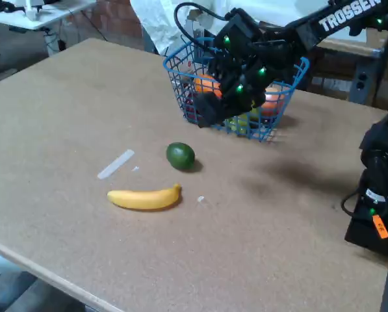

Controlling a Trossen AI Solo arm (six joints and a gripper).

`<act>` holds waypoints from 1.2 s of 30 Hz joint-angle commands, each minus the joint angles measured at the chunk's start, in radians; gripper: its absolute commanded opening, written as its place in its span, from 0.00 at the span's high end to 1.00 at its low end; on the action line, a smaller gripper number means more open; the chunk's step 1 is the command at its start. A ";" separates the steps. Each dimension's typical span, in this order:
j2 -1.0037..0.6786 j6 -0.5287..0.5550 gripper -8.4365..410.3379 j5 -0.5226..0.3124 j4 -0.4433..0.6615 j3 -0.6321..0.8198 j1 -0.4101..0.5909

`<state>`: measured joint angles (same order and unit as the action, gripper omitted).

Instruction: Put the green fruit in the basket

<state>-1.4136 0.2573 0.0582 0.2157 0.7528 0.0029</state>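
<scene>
1. In the fixed view the black arm (323,26) reaches in from the upper right and slants down to the left, its wrist bent downward in front of the blue wire basket (181,68).
2. The gripper (210,107) hangs low at the basket's near side, above the tabletop (64,110); its fingers are a dark blur, so I cannot tell whether they are spread or pressed together, and nothing shows in them.
3. The green fruit (180,156) lies on the tabletop, below and left of the gripper and apart from it, outside the basket.
4. It looks nearly round, with a slight long axis running left to right; which end points where is too small to tell.
5. The yellow banana (145,198) lies just in front of the fruit, long axis left to right, stem to the right.
6. A pale strip (116,164) lies left of the fruit.
7. Orange and yellow-green things show through the basket mesh.
</scene>
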 commanded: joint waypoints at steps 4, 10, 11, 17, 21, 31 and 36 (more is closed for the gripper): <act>0.000 -0.003 0.01 0.003 -0.006 0.000 -0.001; 0.000 0.000 0.02 0.002 -0.019 0.000 -0.001; 0.000 0.000 0.02 0.001 -0.023 0.000 -0.001; -0.022 0.002 0.02 -0.011 -0.026 0.021 -0.001; -0.121 0.012 0.02 -0.015 0.099 0.132 -0.001; -0.365 0.060 0.02 -0.013 0.358 0.417 -0.002; -0.459 0.068 0.02 0.002 0.485 0.535 -0.002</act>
<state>-1.8183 0.3172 0.0463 0.6262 1.2224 0.0013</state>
